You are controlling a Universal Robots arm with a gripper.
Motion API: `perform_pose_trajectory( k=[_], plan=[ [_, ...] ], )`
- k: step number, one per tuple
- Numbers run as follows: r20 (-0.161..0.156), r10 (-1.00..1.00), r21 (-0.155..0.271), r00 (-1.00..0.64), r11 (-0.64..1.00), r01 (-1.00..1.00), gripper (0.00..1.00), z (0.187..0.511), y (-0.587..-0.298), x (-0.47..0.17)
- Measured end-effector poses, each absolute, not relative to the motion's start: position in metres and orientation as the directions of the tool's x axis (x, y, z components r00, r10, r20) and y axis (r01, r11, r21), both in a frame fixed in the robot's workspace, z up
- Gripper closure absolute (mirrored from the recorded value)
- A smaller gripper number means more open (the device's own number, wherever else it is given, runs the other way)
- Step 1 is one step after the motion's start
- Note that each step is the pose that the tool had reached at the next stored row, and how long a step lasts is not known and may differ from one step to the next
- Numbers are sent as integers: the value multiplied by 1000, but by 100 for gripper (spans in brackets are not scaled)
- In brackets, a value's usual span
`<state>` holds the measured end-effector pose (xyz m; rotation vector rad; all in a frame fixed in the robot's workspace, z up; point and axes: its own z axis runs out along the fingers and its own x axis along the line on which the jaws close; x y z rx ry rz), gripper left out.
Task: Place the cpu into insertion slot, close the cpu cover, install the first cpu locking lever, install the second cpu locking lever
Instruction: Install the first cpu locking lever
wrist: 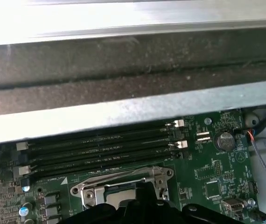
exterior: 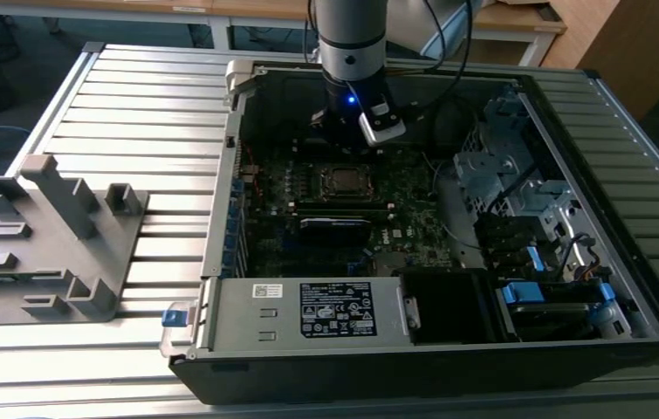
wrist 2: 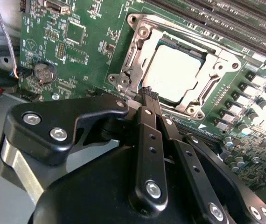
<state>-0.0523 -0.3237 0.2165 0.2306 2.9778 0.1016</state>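
Exterior view: arm comes down into the open computer case (exterior: 562, 218), gripper (exterior: 346, 131) hanging just above the motherboard (exterior: 411, 214), at the far edge of the insertion slot (exterior: 342, 181), which lies just nearer the camera than the tool; the slot reads as a small square with silver rim and darker middle. A grey plastic fixture (exterior: 50, 244) sits on the slatted table (exterior: 154, 96), well apart on the exterior view's left. Second wrist view: gripper (wrist 2: 147, 95) has its black fingers (wrist 2: 146, 135) pressed together to a narrow tip, nothing visible between them, tip right at the rim of the socket beside a thin metal lever (wrist 2: 129, 60) along that side; whether it touches the lever cannot be told. The cpu (wrist 2: 174, 74), flat, dull pale metal top, sits in the insertion slot (wrist 2: 137, 30), with the cpu cover (wrist 2: 221, 63), a thin silver windowed frame, lying flat around it. Green board, round coin cell (wrist 2: 43, 72) nearby. First wrist view: the cpu cover (wrist: 123, 179) is partly hidden by the black gripper body (wrist: 142, 207); long dark memory slots (wrist: 100, 144) run parallel beyond it, the case wall (wrist: 133, 65) behind.
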Motion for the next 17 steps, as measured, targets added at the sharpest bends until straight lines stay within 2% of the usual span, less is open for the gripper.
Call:
perform_pose_trajectory(
  k=[6, 11, 17],
  plan=[
    [-143, 157, 70, -977, 987, 148, 89, 217, -324, -52],
    [-86, 156, 55, -984, 987, 152, 89, 217, -324, -48],
    [-78, 156, 48, -985, 987, 152, 89, 217, -324, -48]
  ],
)
